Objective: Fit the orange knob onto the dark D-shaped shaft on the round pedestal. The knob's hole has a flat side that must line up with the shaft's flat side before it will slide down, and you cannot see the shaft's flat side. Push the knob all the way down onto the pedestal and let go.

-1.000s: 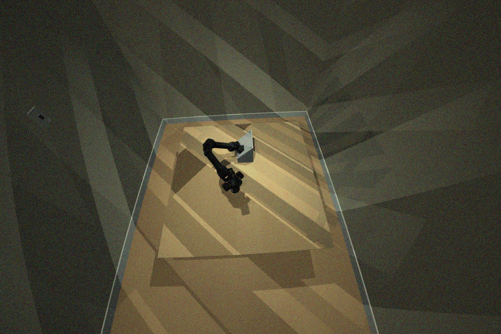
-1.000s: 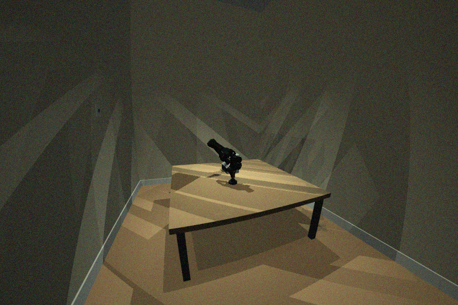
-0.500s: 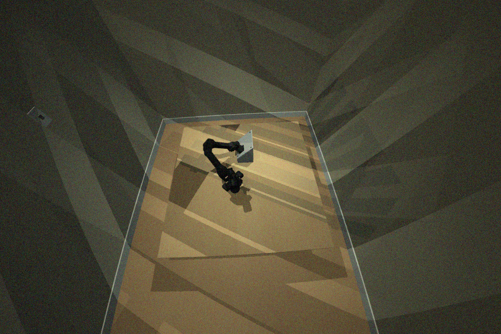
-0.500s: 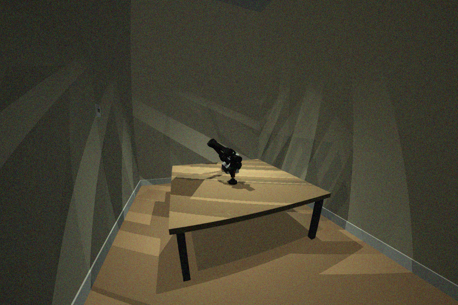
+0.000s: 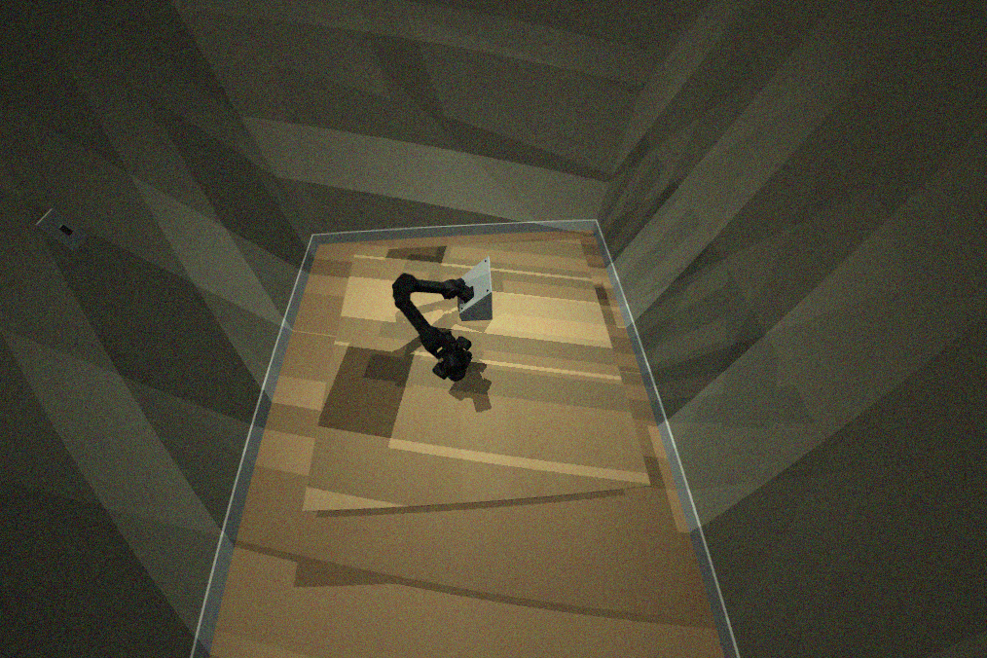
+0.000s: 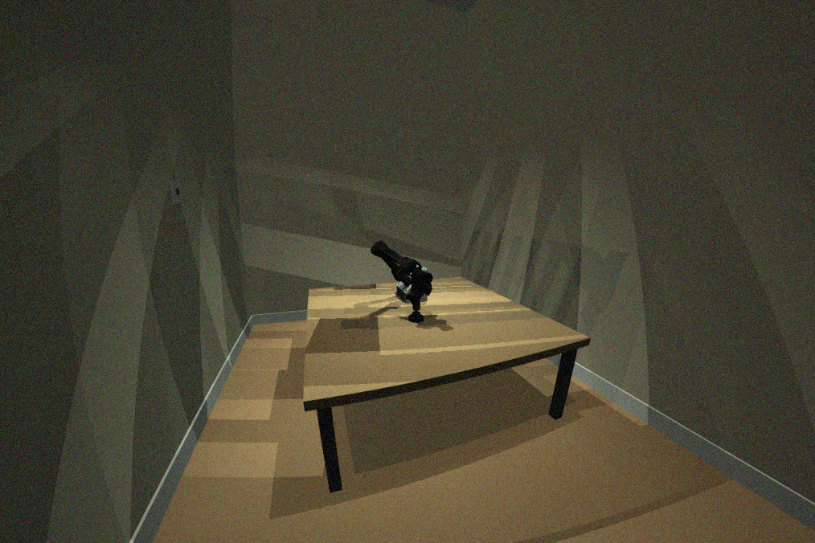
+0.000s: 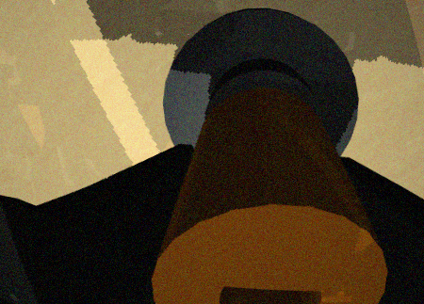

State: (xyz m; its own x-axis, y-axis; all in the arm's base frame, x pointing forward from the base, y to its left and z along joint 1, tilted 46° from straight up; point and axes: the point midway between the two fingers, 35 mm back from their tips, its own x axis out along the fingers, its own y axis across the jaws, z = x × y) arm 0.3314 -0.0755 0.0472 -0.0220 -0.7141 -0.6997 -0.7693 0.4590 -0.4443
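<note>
The orange knob (image 7: 270,245) stands upright between the fingers of my gripper (image 7: 263,166) (image 6: 415,306), which is shut on it. A dark slot or mark shows on its top face at the lower edge of the wrist view. The dark round pedestal (image 7: 264,35) (image 6: 415,317) stands on the table under the knob. The knob's lower end overlaps the pedestal's raised middle in the wrist view. The shaft is hidden, and I cannot tell how far the knob is down on it. In the top view the arm hides knob and pedestal.
The wooden table (image 6: 485,332) carries the black arm (image 5: 415,313) (image 6: 393,257), which reaches forward from a pale, slanted base block (image 5: 480,282). Hard bands of light and shadow cross the table. Grey walls stand around the room.
</note>
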